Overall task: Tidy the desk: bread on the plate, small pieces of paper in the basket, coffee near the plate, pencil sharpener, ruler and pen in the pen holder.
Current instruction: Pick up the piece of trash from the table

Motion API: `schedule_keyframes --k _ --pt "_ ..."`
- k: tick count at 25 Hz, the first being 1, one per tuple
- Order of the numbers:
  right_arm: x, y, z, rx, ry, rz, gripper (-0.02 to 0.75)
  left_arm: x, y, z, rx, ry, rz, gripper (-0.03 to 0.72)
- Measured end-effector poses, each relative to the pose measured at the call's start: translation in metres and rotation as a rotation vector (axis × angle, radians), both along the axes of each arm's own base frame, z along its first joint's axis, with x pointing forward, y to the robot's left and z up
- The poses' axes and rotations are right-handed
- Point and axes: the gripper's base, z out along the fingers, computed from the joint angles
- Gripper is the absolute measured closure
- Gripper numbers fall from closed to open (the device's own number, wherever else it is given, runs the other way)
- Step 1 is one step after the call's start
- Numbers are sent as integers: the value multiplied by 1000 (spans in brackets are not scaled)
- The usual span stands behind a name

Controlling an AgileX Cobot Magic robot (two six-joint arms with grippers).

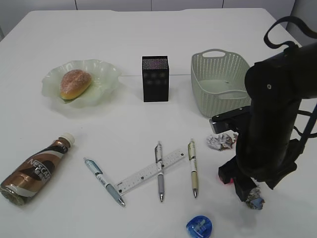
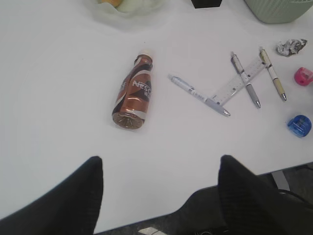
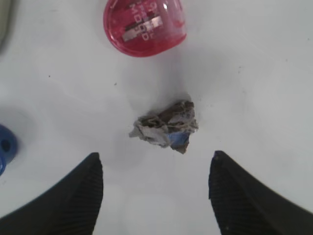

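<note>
On the white table (image 3: 254, 58), a crumpled paper scrap (image 3: 165, 128) lies just ahead of the right hand's (image 3: 155, 191) wide-open, empty fingers.

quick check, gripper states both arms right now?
Left gripper: jaws open, empty, above the table's near edge.
Right gripper: jaws open, holding nothing, directly over a crumpled paper scrap.

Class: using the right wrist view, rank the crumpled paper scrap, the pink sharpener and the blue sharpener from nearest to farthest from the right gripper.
1. Crumpled paper scrap: centred just ahead of the open right gripper.
2. Blue sharpener: at the left edge, partly cut off.
3. Pink sharpener: at the top, beyond the scrap.
</note>
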Motion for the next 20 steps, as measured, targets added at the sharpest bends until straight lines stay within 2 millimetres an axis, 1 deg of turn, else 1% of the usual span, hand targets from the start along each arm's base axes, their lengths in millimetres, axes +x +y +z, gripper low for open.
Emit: schedule_keyframes --k 3,8,14,20 --pt "2 1 -4 3 -4 1 211 0 0 0 0 0 0 157" --pt "5 2 -5 15 -41 8 211 0 0 0 0 0 0 157" --pt "7 1 -15 -15 -20 24 211 0 -1 0 -12 2 -8 157" --pt "9 0 -16 -22 -30 36 211 -1 -2 0 -22 4 -16 157"
